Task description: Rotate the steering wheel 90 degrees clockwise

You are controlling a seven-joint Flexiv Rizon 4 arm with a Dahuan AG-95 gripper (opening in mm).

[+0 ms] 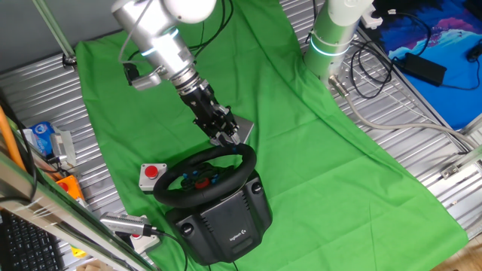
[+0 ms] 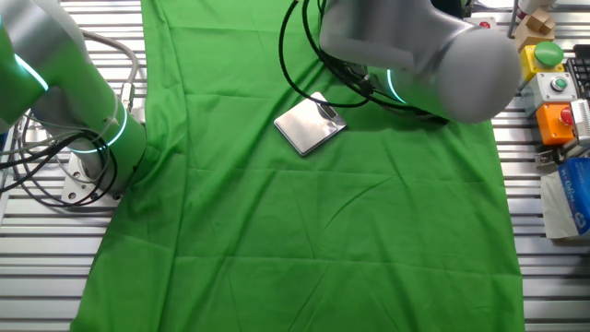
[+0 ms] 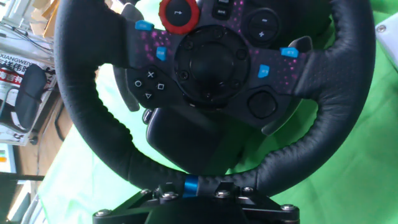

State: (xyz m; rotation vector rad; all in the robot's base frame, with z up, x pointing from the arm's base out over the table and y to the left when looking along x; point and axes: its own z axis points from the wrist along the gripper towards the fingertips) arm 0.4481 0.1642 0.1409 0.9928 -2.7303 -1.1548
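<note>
The steering wheel (image 1: 205,175) stood on its bulky black base (image 1: 226,218) on the green cloth (image 1: 324,173) of the worktop, near the front edge, with a small grey box with a red button (image 1: 151,174) just beside its left. My pincer (image 1: 228,138) was at the far part of the rim. In the hand view the rim (image 3: 81,118) filled the picture and the blue centre stripe (image 3: 191,185) sat directly at my fingers, so I judged that I was clenched on the rim there, but the fingertips themselves were hidden and I cannot tell this for sure.

I judged the wheel stiff and heavy on its base, with a stitched leather-like rim that gives good friction. The rim is the right place to hold, not the spokes or buttons.

The wheel face was tilted, looking up and away from the logo side of the base. Being round, it had no long axis, only the stripe as mark.
</note>
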